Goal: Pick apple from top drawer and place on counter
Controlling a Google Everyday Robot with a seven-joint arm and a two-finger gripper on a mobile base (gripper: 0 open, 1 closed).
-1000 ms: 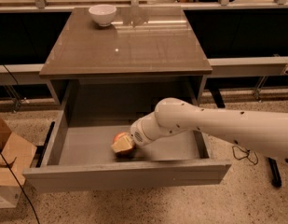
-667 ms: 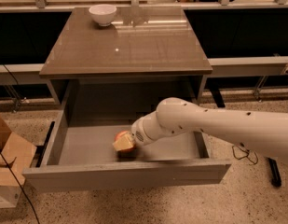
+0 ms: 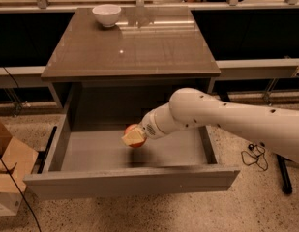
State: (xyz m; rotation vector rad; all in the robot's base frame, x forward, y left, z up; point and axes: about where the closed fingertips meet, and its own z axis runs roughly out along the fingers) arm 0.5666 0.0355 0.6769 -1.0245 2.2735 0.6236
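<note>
The top drawer [image 3: 132, 180] is pulled open, and its grey floor shows. My gripper [image 3: 134, 137] reaches in from the right on a white arm and is shut on the apple [image 3: 130, 129]. The apple is red and is partly covered by a finger. It hangs a little above the drawer floor, left of centre, with its shadow on the floor below. The glossy brown-grey counter [image 3: 134, 47] lies above and behind the drawer.
A white bowl [image 3: 106, 14] stands at the counter's back left. A cardboard box [image 3: 8, 170] sits on the floor left of the drawer. Black cables [image 3: 253, 153] lie on the floor at the right. Dark shelving runs behind the cabinet.
My gripper has risen with the apple in it, from resting on the drawer floor to a little above it, and moved slightly right.
</note>
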